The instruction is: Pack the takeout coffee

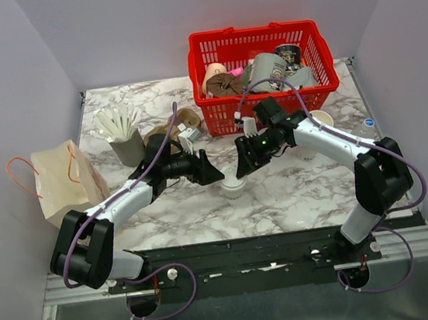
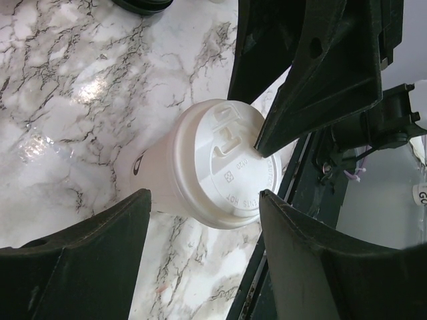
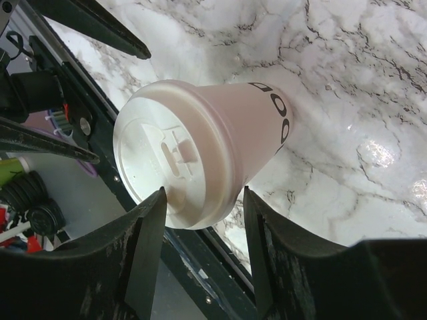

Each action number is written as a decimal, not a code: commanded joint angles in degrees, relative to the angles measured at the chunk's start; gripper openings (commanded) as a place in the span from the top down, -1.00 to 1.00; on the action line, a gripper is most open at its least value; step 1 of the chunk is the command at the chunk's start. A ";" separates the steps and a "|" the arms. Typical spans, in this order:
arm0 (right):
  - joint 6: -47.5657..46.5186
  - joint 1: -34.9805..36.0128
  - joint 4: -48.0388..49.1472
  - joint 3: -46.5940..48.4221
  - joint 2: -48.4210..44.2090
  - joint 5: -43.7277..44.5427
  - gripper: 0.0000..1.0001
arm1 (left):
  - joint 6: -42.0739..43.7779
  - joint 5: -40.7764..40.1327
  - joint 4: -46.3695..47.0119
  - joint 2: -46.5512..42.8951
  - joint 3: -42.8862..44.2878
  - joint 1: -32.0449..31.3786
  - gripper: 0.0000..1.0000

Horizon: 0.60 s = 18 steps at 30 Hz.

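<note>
"How far along are they with packing it?"

"Barely begun, I'd say. Start on the left: the brown paper bag (image 1: pixel 65 190) stands at the left edge of the tabletop (image 1: pixel 297 197), orange handles up. I can't see into it from here, but the coffee isn't in it."

"So where's the coffee?"

"The takeout coffee (image 1: pixel 235 188) stands upright with its lid on, about the middle of the tabletop and a bit toward the near edge. It's well apart from the bag."

"Is either arm holding it?"

"Not that I can see. The left gripper (image 1: pixel 214 173) hangs just over the cup's left side. Its fingers (image 2: pixel 93 260) are spread wide, and the lid shows beyond the gap with nothing pinched. The right gripper (image 1: pixel 236 170) faces it from the other side. Its fingers (image 3: pixel 143 260) are parted too, and in its own camera they frame the rim of the lid. The tips look to stop short of the lid, though I couldn't swear there's no touch."

"And over on the right?"

"Only the red basket (image 1: pixel 253 30) of odds and ends at the far edge, and another white cup beside the right arm. I don't think either has any part in this."

"So what's left?"

"Nearly all of it, as I judge it. One gripper has to close on the cup, carry it across to the left edge and lower it into the bag."
</note>
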 commanded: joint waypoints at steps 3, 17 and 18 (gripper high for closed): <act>-0.84 -1.43 1.14 -1.92 0.40 -4.14 -0.16 | -2.66 -1.18 1.99 0.82 0.35 0.08 -0.50; -2.95 -4.42 5.80 -3.94 3.39 -14.70 -0.17 | -7.34 6.29 11.14 4.77 -2.99 0.96 -0.50; -2.78 -4.59 6.07 -3.86 3.57 -14.79 -0.17 | -7.42 6.82 11.58 5.04 -3.08 0.96 -0.51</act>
